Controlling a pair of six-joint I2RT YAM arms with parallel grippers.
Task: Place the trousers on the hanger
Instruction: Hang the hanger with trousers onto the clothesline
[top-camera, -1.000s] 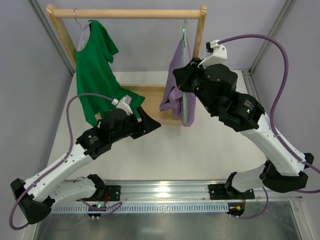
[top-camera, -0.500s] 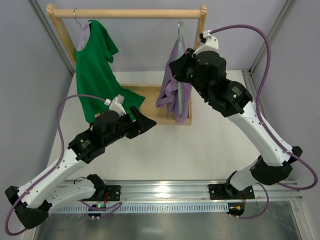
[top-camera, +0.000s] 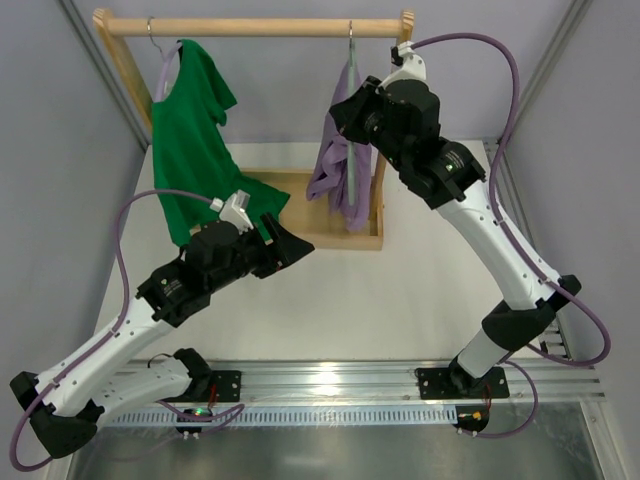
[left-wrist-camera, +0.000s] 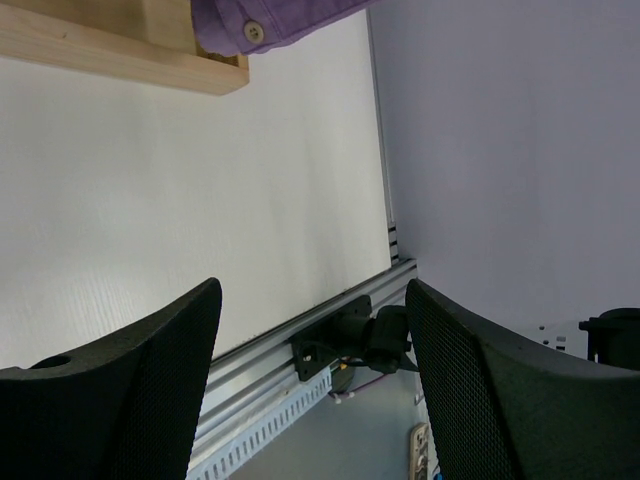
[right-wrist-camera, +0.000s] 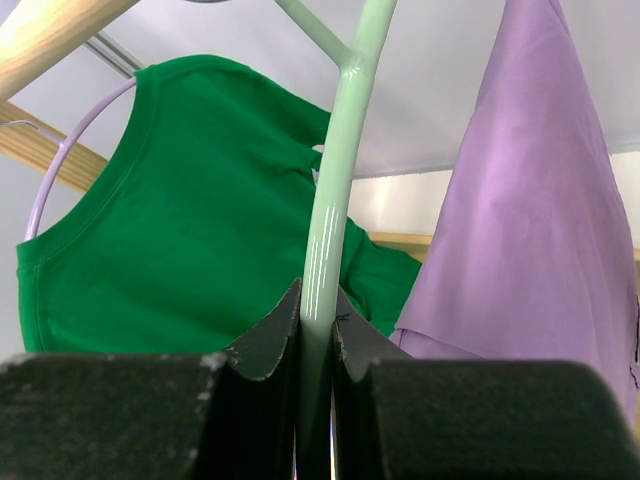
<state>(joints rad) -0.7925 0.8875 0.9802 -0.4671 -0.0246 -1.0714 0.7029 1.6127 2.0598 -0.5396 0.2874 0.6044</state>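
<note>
The lilac trousers (top-camera: 332, 170) hang draped on the pale green hanger (top-camera: 355, 165), whose wire hook reaches the wooden rail (top-camera: 255, 27) at the right. My right gripper (top-camera: 350, 115) is shut on the hanger; in the right wrist view the hanger's bar (right-wrist-camera: 335, 190) runs up between the jaws, the trousers (right-wrist-camera: 540, 230) to its right. My left gripper (top-camera: 300, 245) is open and empty, high over the table. In the left wrist view its fingers (left-wrist-camera: 120, 390) stand wide apart, a trouser corner (left-wrist-camera: 265, 20) at the top.
A dark green T-shirt (top-camera: 195, 140) hangs on a lavender hanger (top-camera: 163, 75) at the rail's left. The rack's wooden base (top-camera: 320, 215) lies on the white table. A metal rail (top-camera: 330, 385) runs along the near edge. Grey walls stand on both sides.
My right gripper has moved the hanger with the trousers back toward the rail. My left arm has pulled back slightly, then stayed still.
</note>
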